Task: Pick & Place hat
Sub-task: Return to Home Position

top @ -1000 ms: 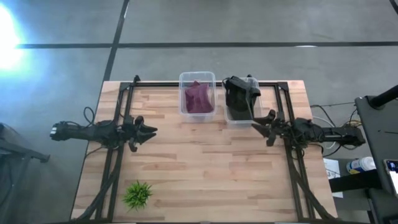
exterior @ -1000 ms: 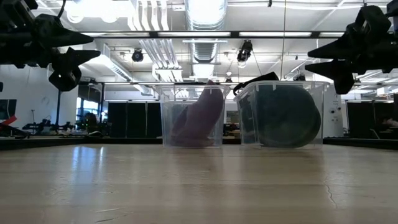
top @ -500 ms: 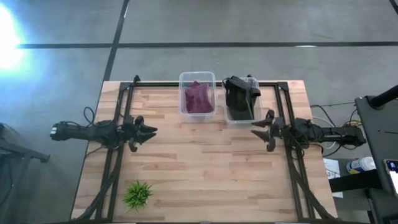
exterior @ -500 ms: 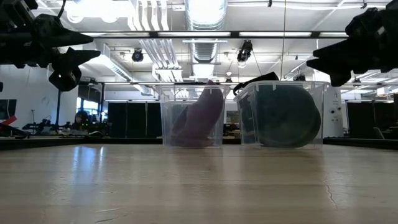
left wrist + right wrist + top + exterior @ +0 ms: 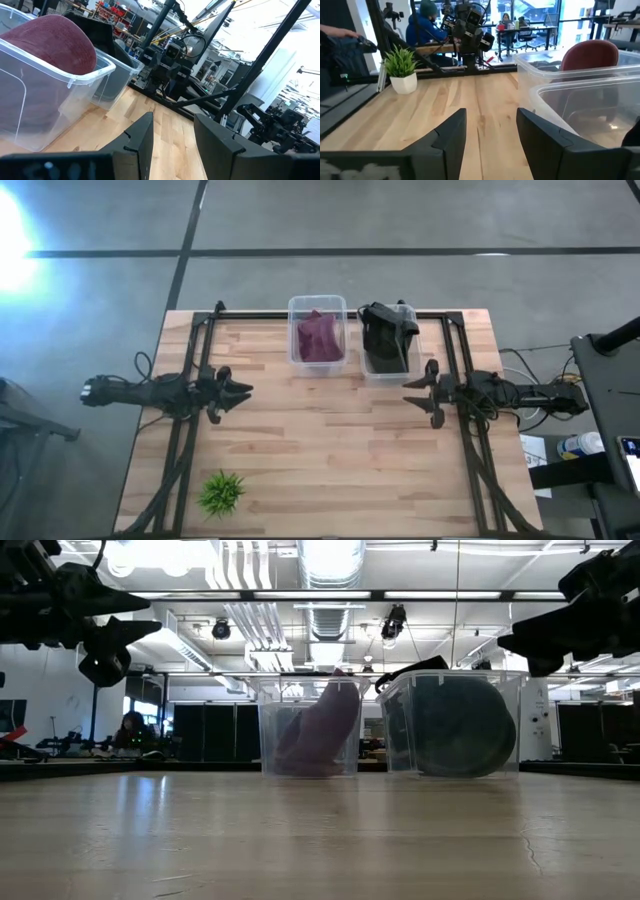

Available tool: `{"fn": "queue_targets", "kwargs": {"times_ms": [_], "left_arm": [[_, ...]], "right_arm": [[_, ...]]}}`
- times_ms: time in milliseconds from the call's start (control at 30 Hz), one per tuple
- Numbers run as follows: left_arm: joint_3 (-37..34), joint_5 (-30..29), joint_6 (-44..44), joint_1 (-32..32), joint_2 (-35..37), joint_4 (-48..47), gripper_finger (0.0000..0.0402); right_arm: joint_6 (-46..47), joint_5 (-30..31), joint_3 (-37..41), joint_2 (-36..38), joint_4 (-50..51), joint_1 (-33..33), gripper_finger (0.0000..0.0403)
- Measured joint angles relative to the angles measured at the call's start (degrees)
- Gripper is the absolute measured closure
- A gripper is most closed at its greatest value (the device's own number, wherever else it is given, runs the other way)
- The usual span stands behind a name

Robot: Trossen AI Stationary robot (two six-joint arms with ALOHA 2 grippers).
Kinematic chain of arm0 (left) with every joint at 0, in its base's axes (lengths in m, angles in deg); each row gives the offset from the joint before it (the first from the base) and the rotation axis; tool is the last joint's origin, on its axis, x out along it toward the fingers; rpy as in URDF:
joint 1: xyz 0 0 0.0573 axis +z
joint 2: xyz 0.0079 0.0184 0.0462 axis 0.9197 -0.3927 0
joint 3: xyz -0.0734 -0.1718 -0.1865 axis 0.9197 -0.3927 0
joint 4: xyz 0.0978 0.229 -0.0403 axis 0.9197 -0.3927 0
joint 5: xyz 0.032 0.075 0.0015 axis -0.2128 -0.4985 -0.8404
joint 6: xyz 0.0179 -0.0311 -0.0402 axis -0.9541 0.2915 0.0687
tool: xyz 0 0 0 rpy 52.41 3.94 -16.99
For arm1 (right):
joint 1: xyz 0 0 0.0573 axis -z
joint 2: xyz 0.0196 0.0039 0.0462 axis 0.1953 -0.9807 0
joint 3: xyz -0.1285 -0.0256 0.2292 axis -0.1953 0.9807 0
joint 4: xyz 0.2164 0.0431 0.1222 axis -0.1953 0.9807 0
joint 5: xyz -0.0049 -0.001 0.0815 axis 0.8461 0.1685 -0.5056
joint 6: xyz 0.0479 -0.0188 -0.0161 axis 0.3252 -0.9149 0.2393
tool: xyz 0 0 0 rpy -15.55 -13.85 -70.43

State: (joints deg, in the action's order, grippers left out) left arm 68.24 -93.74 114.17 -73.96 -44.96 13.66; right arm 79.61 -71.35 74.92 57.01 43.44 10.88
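Observation:
A maroon hat (image 5: 318, 337) stands on edge in the left clear bin (image 5: 317, 302) at the table's far edge. It also shows in the low view (image 5: 320, 730) and both wrist views (image 5: 55, 42) (image 5: 590, 52). A black hat (image 5: 388, 335) (image 5: 460, 725) stands in the right clear bin (image 5: 403, 370), and part of it pokes over the rim. My left gripper (image 5: 243, 391) (image 5: 172, 135) hovers open over the table's left side. My right gripper (image 5: 415, 394) (image 5: 490, 135) hovers open just near of the black hat's bin, pointing left.
A small potted plant (image 5: 221, 492) (image 5: 402, 70) stands near the table's near-left corner. Bare wood (image 5: 330, 440) lies between the two grippers and toward the near edge. People sit in the room beyond the table (image 5: 425, 25).
My right gripper has drawn a little toward the near edge, away from the black hat's bin. It has also swung from slanting toward the bin to pointing level toward the table's left. It stays open. The hats and bins have not moved.

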Motion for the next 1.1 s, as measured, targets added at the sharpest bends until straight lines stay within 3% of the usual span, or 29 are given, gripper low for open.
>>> {"fn": "queue_targets", "kwargs": {"times_ms": [600, 900, 1100], "left_arm": [[0.00, 0.02, -0.23, 4.26, 0.00, -0.45, 0.0266], [-0.01, 0.86, -24.53, 4.47, 0.00, -1.56, 0.0266], [-0.02, 1.04, -24.94, 7.23, 0.02, -1.95, 0.0266]], "right_arm": [[1.02, 0.00, 0.00, 0.00, 0.00, 0.00, 0.0234], [1.02, 0.03, 0.00, 0.09, -0.03, -0.02, 0.0231], [1.00, 0.04, 0.00, 0.09, -0.03, -0.02, 0.0234]]}}
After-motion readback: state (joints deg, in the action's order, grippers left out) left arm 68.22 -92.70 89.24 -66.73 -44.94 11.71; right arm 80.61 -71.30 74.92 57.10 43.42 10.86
